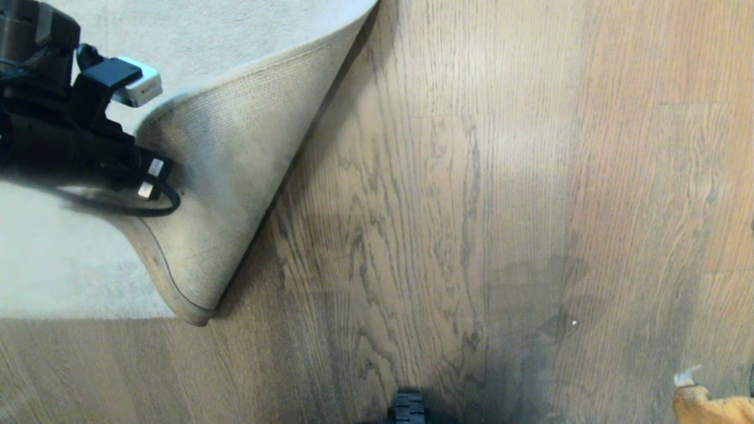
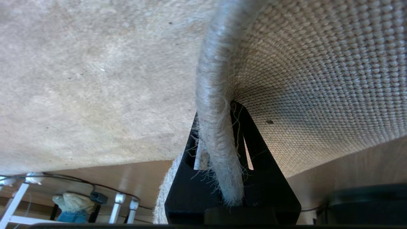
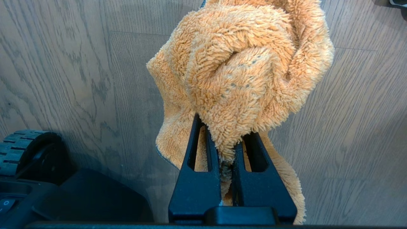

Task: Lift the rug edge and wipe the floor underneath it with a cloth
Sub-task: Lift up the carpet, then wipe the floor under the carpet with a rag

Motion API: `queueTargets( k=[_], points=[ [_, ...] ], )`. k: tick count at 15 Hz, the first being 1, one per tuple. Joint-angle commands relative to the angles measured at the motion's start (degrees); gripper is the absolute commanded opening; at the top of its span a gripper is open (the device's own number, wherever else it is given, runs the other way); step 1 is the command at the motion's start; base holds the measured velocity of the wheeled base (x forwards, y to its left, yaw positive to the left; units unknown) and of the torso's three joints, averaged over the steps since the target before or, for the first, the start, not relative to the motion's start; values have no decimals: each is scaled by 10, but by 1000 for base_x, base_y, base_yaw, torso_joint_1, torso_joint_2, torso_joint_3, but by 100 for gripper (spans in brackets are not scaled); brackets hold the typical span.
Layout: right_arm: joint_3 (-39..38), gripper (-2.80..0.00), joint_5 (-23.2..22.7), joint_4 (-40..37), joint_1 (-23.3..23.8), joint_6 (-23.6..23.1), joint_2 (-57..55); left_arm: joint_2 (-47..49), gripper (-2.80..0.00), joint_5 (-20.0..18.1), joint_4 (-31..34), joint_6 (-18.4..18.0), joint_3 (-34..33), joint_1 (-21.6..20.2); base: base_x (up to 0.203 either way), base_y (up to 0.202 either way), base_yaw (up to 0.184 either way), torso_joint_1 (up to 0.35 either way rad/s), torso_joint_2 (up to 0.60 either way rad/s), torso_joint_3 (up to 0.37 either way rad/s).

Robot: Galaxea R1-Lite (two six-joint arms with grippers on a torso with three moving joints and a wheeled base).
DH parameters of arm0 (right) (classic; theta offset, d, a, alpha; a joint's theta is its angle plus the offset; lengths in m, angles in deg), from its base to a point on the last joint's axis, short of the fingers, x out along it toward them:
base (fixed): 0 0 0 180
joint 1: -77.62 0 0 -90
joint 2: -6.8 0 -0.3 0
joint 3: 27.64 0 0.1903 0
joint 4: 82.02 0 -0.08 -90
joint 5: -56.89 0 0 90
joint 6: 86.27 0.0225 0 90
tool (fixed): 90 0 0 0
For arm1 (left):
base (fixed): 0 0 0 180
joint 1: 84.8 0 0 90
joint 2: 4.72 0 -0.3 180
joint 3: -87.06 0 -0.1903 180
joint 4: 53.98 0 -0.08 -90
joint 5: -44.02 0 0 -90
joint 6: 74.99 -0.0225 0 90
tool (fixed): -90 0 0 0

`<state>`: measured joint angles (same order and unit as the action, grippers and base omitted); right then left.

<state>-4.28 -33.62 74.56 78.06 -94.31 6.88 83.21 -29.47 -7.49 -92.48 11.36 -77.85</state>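
Oak-grained planks of the floor [image 1: 471,206] filled most of the head view, with the pale rug covering the upper left. The rug edge [image 1: 235,159] was folded back over the pile, its tan woven backing turned up. At the far left the left arm reached across the rug; its left gripper [image 2: 219,140] was clamped on the bound border. Low at the right, the right gripper [image 3: 227,149] pinched the fluffy orange cloth [image 3: 241,70] above bare boards.
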Motion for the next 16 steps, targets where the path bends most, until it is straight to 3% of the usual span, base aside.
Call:
queueTargets(
  k=[1,6,11,16],
  points=[
    [0,-280,0,0,0,-2,-1,3,-280,1,1,-11,3,-22,0,0,0,0,0,0],
    [0,-280,-1,-2,0,-1,-1,2,-280,-34,0,-46,21,-86,0,0,0,0,0,0],
    [0,-280,-12,-3,0,2,-1,1,-280,-36,2,-49,33,-128,0,0,0,0,0,0],
    [1,-280,-13,9,-1,-15,-1,0,-280,-36,2,-48,31,-134,0,0,0,0,0,0]
  ],
)
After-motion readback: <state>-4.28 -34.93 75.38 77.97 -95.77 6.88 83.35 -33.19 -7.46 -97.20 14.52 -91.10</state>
